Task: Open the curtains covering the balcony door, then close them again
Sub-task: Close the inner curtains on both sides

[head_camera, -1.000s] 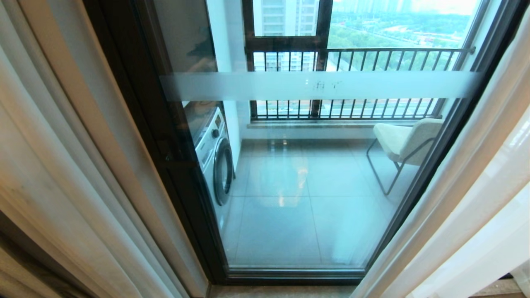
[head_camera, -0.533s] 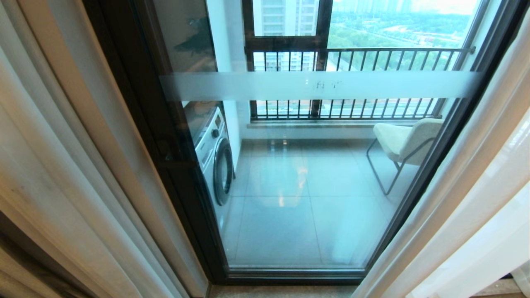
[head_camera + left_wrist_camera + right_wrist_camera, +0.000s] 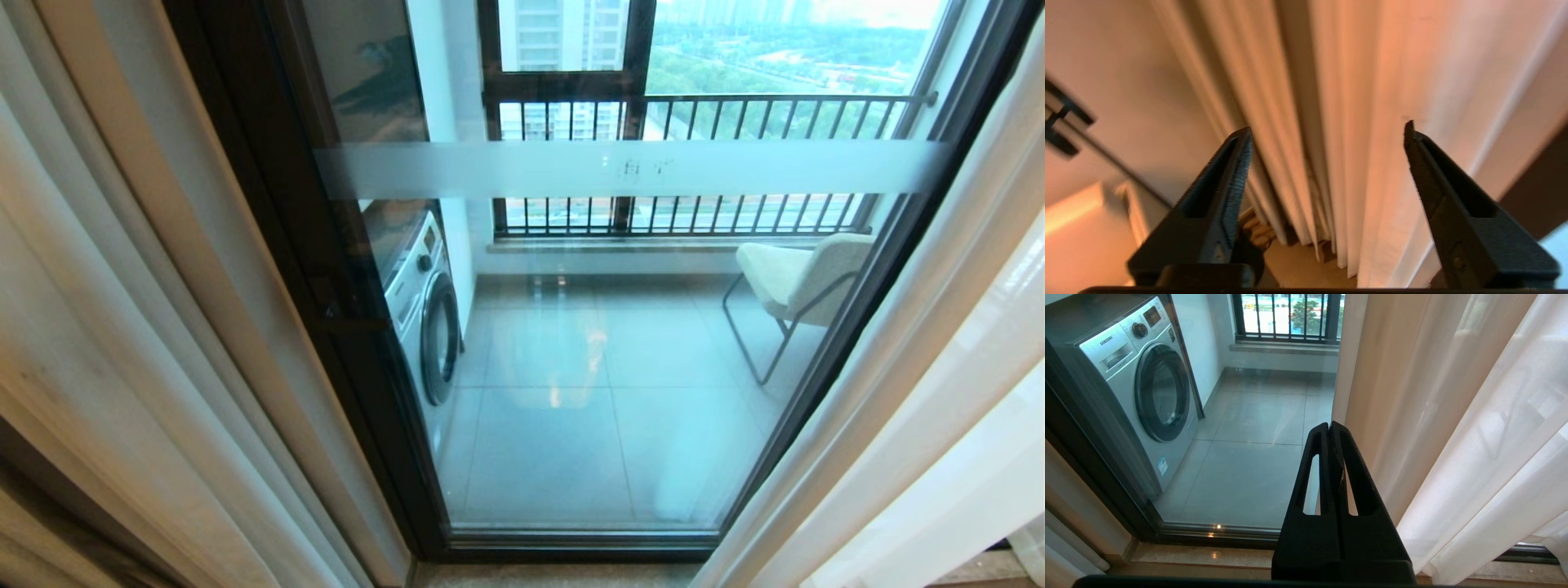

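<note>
Curtains (image 3: 939,408) parted left and right, door (image 3: 620,343) glass bare, same as a second ago. Left pincer (image 3: 1327,134) apart, nothing held, aimed at left folds. Right pincer (image 3: 1329,428) together, parked near door. Probably reaching to close.

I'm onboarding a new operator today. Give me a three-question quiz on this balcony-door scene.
1. True or false: the curtains cover the glass of the balcony door.
2. Which gripper has its jaws pressed together? A) left gripper B) right gripper
3. Fill in: the open gripper faces hanging ____ folds, nothing between its fingers.

Key
1. False: they hang drawn to both sides, the glass bare, with the washing machine and chair visible through it.
2. B
3. curtain
</note>
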You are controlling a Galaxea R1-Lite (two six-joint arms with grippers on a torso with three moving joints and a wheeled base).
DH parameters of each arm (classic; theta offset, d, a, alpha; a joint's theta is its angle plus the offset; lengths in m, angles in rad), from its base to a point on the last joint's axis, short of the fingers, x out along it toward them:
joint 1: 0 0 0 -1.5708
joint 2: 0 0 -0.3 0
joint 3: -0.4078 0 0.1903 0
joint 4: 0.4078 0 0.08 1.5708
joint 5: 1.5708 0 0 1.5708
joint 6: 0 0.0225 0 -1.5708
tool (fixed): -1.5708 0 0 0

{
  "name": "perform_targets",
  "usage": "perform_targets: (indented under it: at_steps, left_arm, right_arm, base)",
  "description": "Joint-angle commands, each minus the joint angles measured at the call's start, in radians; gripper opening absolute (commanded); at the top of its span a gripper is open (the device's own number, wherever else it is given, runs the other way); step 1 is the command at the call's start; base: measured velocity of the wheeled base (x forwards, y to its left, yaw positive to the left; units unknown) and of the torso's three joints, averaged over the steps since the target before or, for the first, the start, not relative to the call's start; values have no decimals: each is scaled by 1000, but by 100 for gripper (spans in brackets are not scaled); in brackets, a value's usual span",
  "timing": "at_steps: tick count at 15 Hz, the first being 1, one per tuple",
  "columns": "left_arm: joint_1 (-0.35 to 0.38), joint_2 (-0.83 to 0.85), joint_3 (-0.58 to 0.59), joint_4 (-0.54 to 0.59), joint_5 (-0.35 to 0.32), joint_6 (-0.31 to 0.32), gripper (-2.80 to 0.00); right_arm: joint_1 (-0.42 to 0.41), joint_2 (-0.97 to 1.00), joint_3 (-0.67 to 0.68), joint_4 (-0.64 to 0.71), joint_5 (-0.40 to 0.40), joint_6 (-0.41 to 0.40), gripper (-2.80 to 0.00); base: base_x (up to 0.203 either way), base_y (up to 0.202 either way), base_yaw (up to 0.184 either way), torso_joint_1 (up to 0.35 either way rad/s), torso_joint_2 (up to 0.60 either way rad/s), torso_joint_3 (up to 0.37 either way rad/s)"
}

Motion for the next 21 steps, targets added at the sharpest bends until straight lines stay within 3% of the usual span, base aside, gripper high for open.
perform_targets:
  at_steps: [1, 6, 14, 21]
  left_arm:
    - [76, 85, -5, -4, -14, -76, 0]
    - [82, 197, 2, -43, -102, -204, 0]
    - [69, 210, 21, -51, -106, -203, 0]
    - [3, 212, 7, -56, -107, -201, 0]
  right_arm:
    - [0, 1, 0, -1, 1, 0, -280]
    - [0, 1, 0, -1, 1, 0, -280]
    - [-1, -10, 0, -1, 1, 0, -280]
    - [-3, 20, 0, -1, 1, 0, -280]
  base:
    - [0, 0, 0, 0, 0, 0]
    - [0, 0, 0, 0, 0, 0]
    - [0, 0, 0, 0, 0, 0]
    - [0, 0, 0, 0, 0, 0]
